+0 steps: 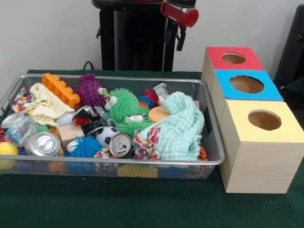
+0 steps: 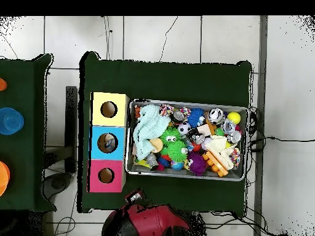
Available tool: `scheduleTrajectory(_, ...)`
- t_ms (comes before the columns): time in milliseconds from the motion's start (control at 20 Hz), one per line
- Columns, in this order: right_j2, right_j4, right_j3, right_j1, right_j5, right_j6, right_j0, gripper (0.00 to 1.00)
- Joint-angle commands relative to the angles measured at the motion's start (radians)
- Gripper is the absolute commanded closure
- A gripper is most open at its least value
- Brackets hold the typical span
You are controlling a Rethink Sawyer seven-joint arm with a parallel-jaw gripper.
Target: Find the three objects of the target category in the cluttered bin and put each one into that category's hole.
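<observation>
1. Three targets to dig out, and honestly you can't tell from here which category is the one you want. The silver wire-mesh bin [image 1: 211,142] is packed: two silver drink cans [image 1: 121,145] lie on their sides near the front wall, a fuzzy green ball with googly eyes [image 1: 122,104] sits mid-bin, with a spiky purple ball [image 1: 90,89] behind it and a spiky blue ball [image 1: 85,146] up front. Pick wrong and you're feeding the wrong hole.

2. The red and black gripper [image 1: 176,33] hangs high above the bin's back edge, well clear of everything and holding nothing. It's spread wide.

3. That pale mint crumpled cloth [image 1: 180,126] drapes over the end nearest the boxes. I'd guess stuff is buried under it, and a blind grab there probably drags the cloth along too.

4. The cans look round and slick, so they may roll or squirt out of a pinch.

5. The squishy balls could snag neighbours like the orange toothed plastic block [image 1: 59,88].

6. The wooden boxes sit just beside the bin: red-topped [image 1: 247,64], blue-topped [image 1: 223,85] and yellow-topped [image 1: 237,111]. The holes are fairly snug, so a sloppy drop may bounce off the top.
</observation>
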Motion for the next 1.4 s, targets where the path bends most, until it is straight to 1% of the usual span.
scheduleTrajectory(50,0.063,0.034,-0.011,0.036,0.033,-0.001,-0.001,0.0)
scheduleTrajectory(100,0.049,0.034,-0.015,0.046,0.019,0.018,0.013,0.0)
scheduleTrajectory(200,-0.015,0.06,-0.026,0.078,-0.021,0.1,0.075,0.0)
scheduleTrajectory(300,-0.059,0.062,-0.042,0.103,-0.047,0.13,0.117,0.0)
scheduleTrajectory(550,-0.071,0.082,-0.045,0.127,-0.076,0.122,0.13,0.0)
scheduleTrajectory(650,-0.07,0.087,-0.06,0.155,-0.092,0.112,0.124,0.0)
scheduleTrajectory(700,-0.05,0.085,-0.083,0.199,-0.114,0.095,0.093,0.0)
scheduleTrajectory(750,-0.039,0.085,-0.1,0.228,-0.124,0.083,0.072,0.0)
scheduleTrajectory(800,-0.01,0.079,-0.137,0.282,-0.135,0.056,0.024,0.0)
scheduleTrajectory(850,0.002,0.077,-0.158,0.31,-0.137,0.041,0.002,0.0)
scheduleTrajectory(900,0.011,0.072,-0.2,0.355,-0.137,0.022,-0.024,0.0)
scheduleTrajectory(1050,0.014,0.063,-0.285,0.43,-0.123,-0.008,-0.058,0.0)
scheduleTrajectory(1100,0.026,0.061,-0.315,0.457,-0.112,-0.024,-0.085,0.0)
scheduleTrajectory(1200,0.034,0.054,-0.365,0.503,-0.11,-0.039,-0.112,0.0)
scheduleTrajectory(1400,0.01,0.049,-0.444,0.563,-0.111,-0.035,-0.11,0.0)
